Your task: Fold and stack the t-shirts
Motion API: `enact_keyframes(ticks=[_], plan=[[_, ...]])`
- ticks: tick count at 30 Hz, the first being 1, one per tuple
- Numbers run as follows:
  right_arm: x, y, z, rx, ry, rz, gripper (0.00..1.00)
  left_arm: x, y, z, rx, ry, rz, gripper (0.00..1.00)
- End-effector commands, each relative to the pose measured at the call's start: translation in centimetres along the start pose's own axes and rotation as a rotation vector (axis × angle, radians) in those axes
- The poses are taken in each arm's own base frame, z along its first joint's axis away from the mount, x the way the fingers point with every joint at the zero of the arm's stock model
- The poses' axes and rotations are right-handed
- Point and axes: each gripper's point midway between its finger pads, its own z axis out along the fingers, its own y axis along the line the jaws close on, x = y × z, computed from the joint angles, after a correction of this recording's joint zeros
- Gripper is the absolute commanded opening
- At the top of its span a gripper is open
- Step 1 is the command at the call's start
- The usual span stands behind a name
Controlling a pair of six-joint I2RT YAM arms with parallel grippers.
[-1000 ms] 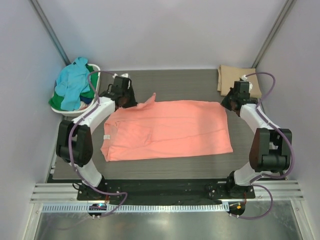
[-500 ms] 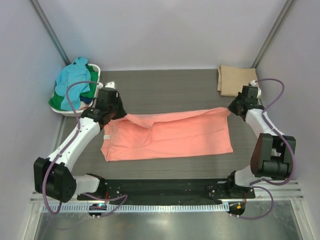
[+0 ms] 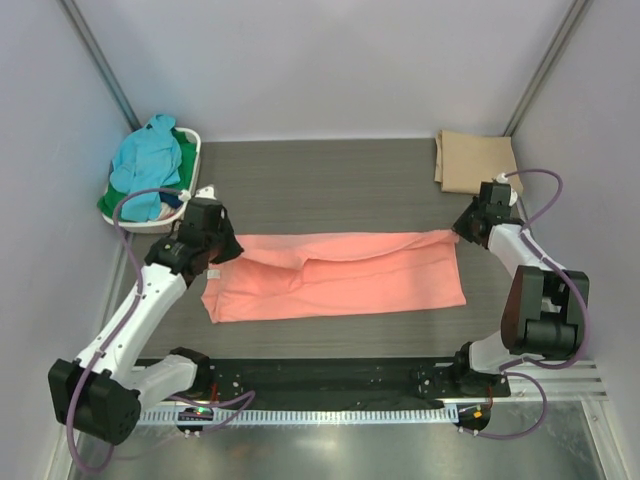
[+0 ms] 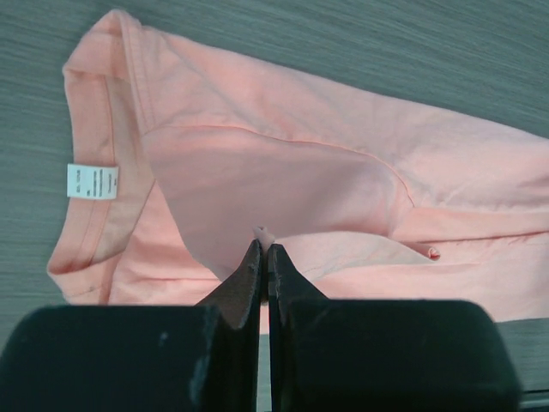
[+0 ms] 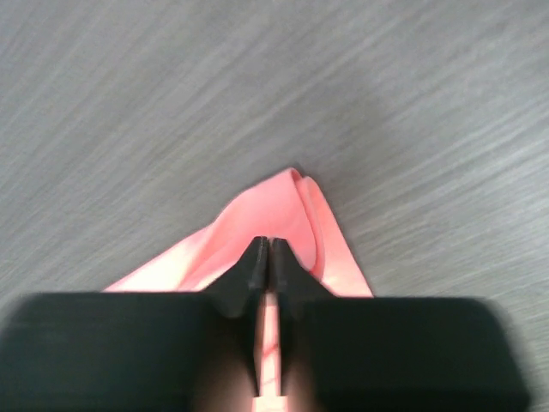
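The salmon-pink t-shirt [image 3: 340, 275] lies on the dark table, its far edge folded over towards the near edge. My left gripper [image 3: 225, 245] is shut on the shirt's far left edge; in the left wrist view [image 4: 264, 249] a nub of pink cloth shows between the tips, above the shirt [image 4: 283, 172] with its white label. My right gripper [image 3: 462, 230] is starting to open at the far right corner; the right wrist view [image 5: 264, 249] shows the pink cloth [image 5: 283, 210] at the tips. A tan folded t-shirt [image 3: 475, 160] lies at the back right. Light blue [image 3: 145, 165] and green [image 3: 188, 158] shirts fill the basket.
The white slotted laundry basket [image 3: 195, 140] stands at the back left corner. Grey walls enclose the table [image 3: 340, 180] on three sides. The arm bases and a metal rail [image 3: 320, 385] sit at the near edge.
Both grippers have carried the shirt's far edge towards the near side, folding the shirt into a narrower band. The left arm has swung outward to the left.
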Motion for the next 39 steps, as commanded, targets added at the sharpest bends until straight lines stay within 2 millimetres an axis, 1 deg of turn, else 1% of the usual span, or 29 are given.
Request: enact_keyframes(ticks=[1, 2, 3, 4, 5, 6, 8, 11, 14, 15, 16, 17, 19, 21, 22, 23, 25, 28, 29, 30, 31, 32, 33, 34, 35, 36, 37, 38, 39], plan=[[-0.1, -0.6, -0.5, 0.011, -0.027, 0.044, 0.17, 1.0, 1.0, -1.3, -0.026, 0.013, -0.029, 0.01], [0.1, -0.8, -0.5, 0.016, -0.024, 0.058, 0.45, 1.1, 1.0, -1.8, -0.02, 0.008, -0.044, 0.02], [0.2, -1.2, -0.5, 0.03, -0.024, 0.067, 0.6, 1.4, 1.0, -2.1, -0.013, 0.018, -0.05, 0.05], [0.4, -2.0, -0.5, 0.061, -0.032, 0.077, 0.69, 1.8, 1.0, -2.6, -0.006, 0.027, -0.056, 0.09], [0.0, -2.3, -0.8, 0.07, -0.048, 0.091, 0.75, 1.8, 0.8, -3.2, 0.012, 0.017, -0.07, 0.21], [-0.3, -2.8, -0.9, 0.08, -0.059, 0.101, 0.76, 1.9, 0.8, -3.6, 0.019, 0.015, -0.078, 0.3], [-1.6, -2.4, -1.6, 0.07, -0.099, 0.099, 0.76, 2.1, 2.2, -4.5, -0.045, 0.011, -0.094, 0.46], [-2.6, -0.5, -2.4, -0.009, -0.118, 0.097, 0.75, 1.7, 2.5, -5.5, -0.054, -0.02, -0.107, 0.49], [-2.1, 2.6, -2.8, -0.09, -0.104, 0.046, 0.74, 1.2, 2.4, -4.7, -0.047, -0.056, -0.121, 0.5], [-1.5, 3.4, -2.6, -0.102, -0.089, 0.021, 0.74, 1.4, 2.5, -3.5, -0.064, -0.045, -0.127, 0.49], [0.1, 5.4, -2.6, -0.139, -0.057, -0.042, 0.74, 1.7, 2.5, -2.9, -0.07, -0.035, -0.13, 0.49], [1.0, 6.1, -2.4, -0.15, -0.037, -0.065, 0.74, 2.0, 2.4, -2.1, -0.069, -0.018, -0.133, 0.48], [4.9, 8.1, -1.7, -0.198, 0.064, -0.127, 0.74, 3.1, 2.3, 0.4, -0.091, 0.037, -0.142, 0.46], [6.9, 8.2, -0.9, -0.196, 0.11, -0.145, 0.73, 3.8, 2.5, 2.4, -0.12, 0.057, -0.145, 0.45], [8.5, 7.6, -0.1, -0.174, 0.149, -0.155, 0.73, 4.2, 2.6, 3.2, -0.138, 0.067, -0.144, 0.45], [9.6, 7.5, 0.2, -0.169, 0.175, -0.164, 0.72, 5.3, 3.2, 4.9, -0.184, 0.109, -0.132, 0.44], [11.5, 6.5, 1.0, -0.14, 0.222, -0.178, 0.71, 5.8, 3.3, 7.0, -0.21, 0.132, -0.13, 0.43], [14.1, 5.9, 1.1, -0.121, 0.275, -0.216, 0.7, 7.5, 3.8, 10.8, -0.272, 0.216, -0.113, 0.43], [14.7, 5.7, 1.0, -0.114, 0.287, -0.227, 0.69, 9.4, 4.7, 12.5, -0.32, 0.288, -0.086, 0.43], [16.0, 5.5, 0.6, -0.105, 0.316, -0.241, 0.69, 8.6, 4.1, 13.5, -0.323, 0.283, -0.082, 0.43], [16.7, 5.5, 0.3, -0.112, 0.332, -0.251, 0.67, 8.8, 4.1, 14.3, -0.333, 0.297, -0.077, 0.42], [17.3, 5.5, -0.2, -0.118, 0.343, -0.255, 0.63, 8.0, 3.4, 15.2, -0.326, 0.294, -0.076, 0.42], [19.1, 5.1, -0.9, -0.109, 0.384, -0.271, 0.62, 9.0, 3.9, 16.5, -0.355, 0.332, -0.06, 0.42], [20.0, 5.2, -1.5, -0.116, 0.401, -0.276, 0.62, 9.0, 3.9, 17.2, -0.363, 0.346, -0.059, 0.42], [21.2, 5.3, -2.2, -0.127, 0.424, -0.285, 0.61, 7.1, 2.6, 18.1, -0.345, 0.316, -0.061, 0.42], [22.6, 4.8, -3.0, -0.126, 0.441, -0.288, 0.61, 7.6, 2.7, 19.3, -0.362, 0.342, -0.054, 0.42], [25.2, 5.9, -4.6, -0.159, 0.476, -0.292, 0.61, 7.1, 2.1, 20.1, -0.353, 0.339, -0.054, 0.42], [26.4, 6.2, -5.4, -0.163, 0.473, -0.293, 0.61, 4.0, -0.2, 21.3, -0.306, 0.283, -0.07, 0.42], [27.0, 7.1, -6.5, -0.178, 0.445, -0.284, 0.61, 4.7, -0.3, 23.3, -0.316, 0.312, -0.067, 0.42]])
